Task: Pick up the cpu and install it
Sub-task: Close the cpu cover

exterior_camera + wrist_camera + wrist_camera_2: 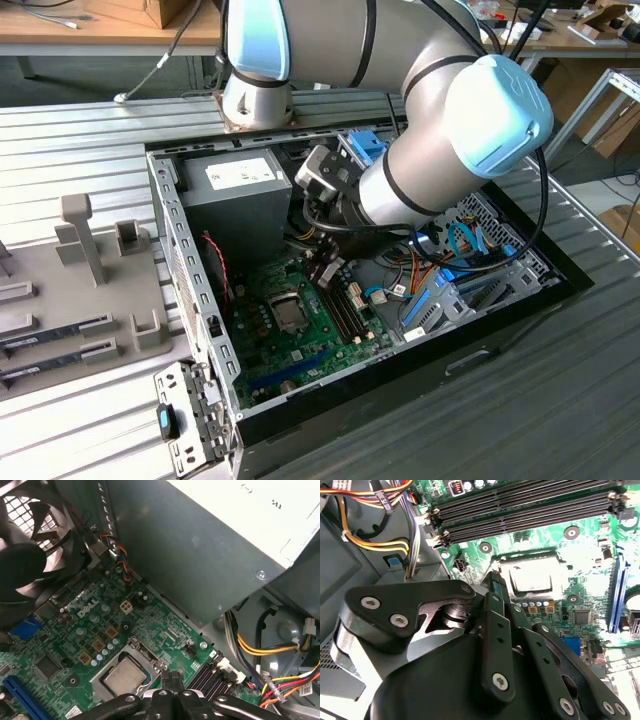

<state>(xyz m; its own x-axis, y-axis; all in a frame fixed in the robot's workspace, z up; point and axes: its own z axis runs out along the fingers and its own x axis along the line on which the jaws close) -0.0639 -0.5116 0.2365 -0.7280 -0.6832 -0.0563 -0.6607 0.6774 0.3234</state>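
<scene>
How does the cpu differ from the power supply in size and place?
The cpu is small and flat; the power supply is a far larger box. The cpu lies in the socket on the board; the power supply stands at the board's edge. Both are grey and inside the case.

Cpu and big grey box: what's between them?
In the first wrist view, a strip of green motherboard lies between the cpu and the power-supply box.
</scene>
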